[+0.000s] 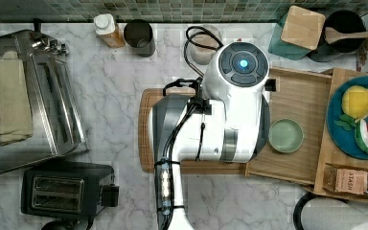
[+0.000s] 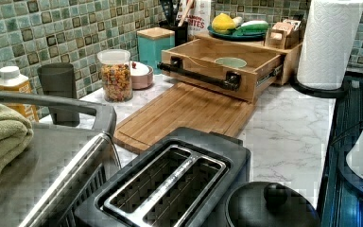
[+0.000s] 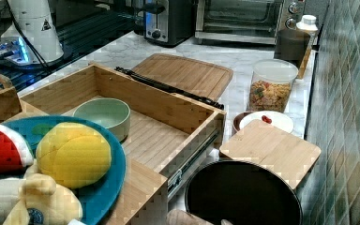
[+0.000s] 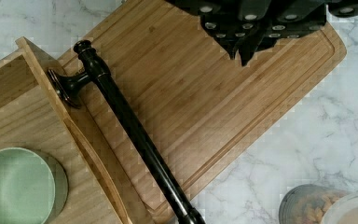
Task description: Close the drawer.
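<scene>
arm point(image 1: 225, 110) hangs above open drawer's point(image 2: 203, 56) black handle point(image 4: 135, 135).

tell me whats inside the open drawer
A single green bowl sits on the drawer floor, toward the front. The rest of the floor looks bare; the part beneath the shelf is hidden.

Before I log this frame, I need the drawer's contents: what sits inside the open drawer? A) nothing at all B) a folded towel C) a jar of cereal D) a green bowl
D: a green bowl rests on the plywood bottom of the drawer, which stands pulled out, its black bar handle over the cutting board.
</scene>
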`<action>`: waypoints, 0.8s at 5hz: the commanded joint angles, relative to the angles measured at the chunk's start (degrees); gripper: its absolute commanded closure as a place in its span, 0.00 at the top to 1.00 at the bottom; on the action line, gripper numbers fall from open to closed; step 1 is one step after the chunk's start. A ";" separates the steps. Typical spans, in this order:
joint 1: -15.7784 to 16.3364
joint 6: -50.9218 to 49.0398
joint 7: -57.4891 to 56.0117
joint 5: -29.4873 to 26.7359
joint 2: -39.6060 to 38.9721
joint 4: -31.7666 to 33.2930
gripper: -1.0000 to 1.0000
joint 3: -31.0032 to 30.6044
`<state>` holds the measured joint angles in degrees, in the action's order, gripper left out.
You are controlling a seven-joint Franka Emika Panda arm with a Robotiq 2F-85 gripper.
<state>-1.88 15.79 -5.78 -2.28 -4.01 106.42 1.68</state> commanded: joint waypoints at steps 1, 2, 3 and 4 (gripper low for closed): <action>-0.23 0.01 0.01 -0.14 0.00 0.02 0.00 0.18; -0.92 3.34 -8.92 -1.18 -1.19 1.54 0.00 0.31; 0.42 7.63 -19.19 -0.41 -2.19 2.81 0.00 0.93; -0.02 9.36 -24.88 1.73 -4.27 1.63 0.00 -0.54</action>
<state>-2.17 24.23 -24.86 -2.41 -6.76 107.54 1.51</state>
